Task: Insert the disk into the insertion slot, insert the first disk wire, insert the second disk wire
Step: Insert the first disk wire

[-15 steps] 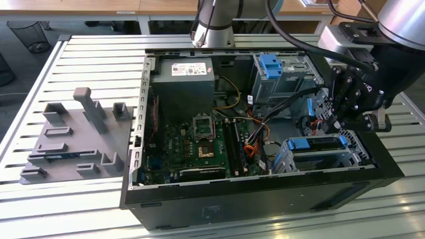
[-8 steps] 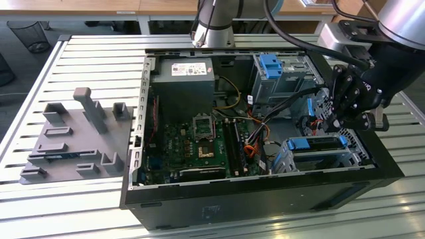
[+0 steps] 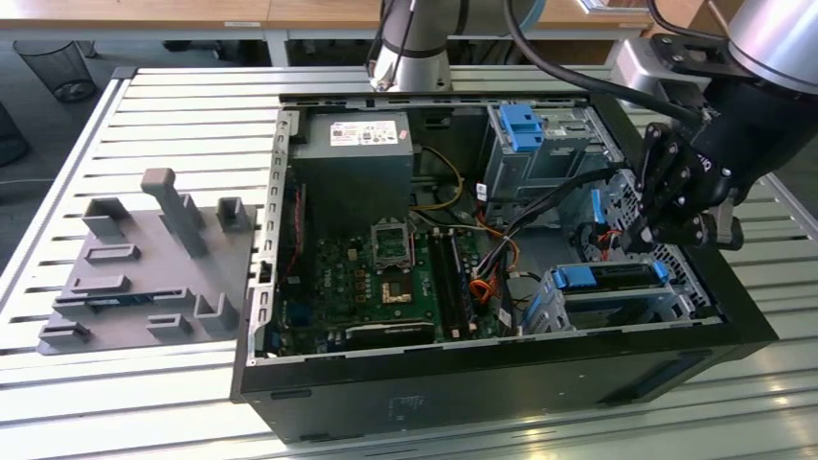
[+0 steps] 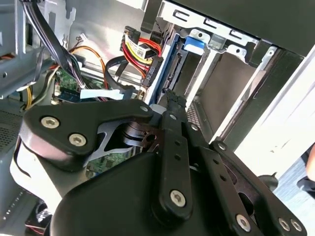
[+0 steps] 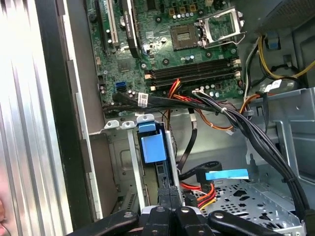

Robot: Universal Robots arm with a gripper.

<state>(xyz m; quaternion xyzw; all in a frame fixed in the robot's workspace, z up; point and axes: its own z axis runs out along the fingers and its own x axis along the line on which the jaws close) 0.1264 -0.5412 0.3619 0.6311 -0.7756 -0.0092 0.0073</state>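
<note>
The disk [image 3: 611,277], silver with a bright blue bracket [image 5: 152,147], sits inside the insertion slot [image 3: 557,309], a small perforated metal cage at the case's front corner. My gripper [image 3: 643,235] hangs just above the disk's end. In both wrist views its fingers are closed together at the disk's edge [image 4: 170,73]. A red, yellow and black wire bundle [image 4: 142,49] ends in a black plug beside that same edge. I cannot tell whether it is seated.
The open black computer case [image 3: 511,383] lies on a slatted metal table. Inside are the motherboard [image 3: 383,278], the power supply [image 3: 352,163], a taller grey cage with a blue tab [image 3: 524,125] and a thick black cable bundle [image 5: 256,137]. A grey fixture plate [image 3: 141,268] lies at the exterior view's left.
</note>
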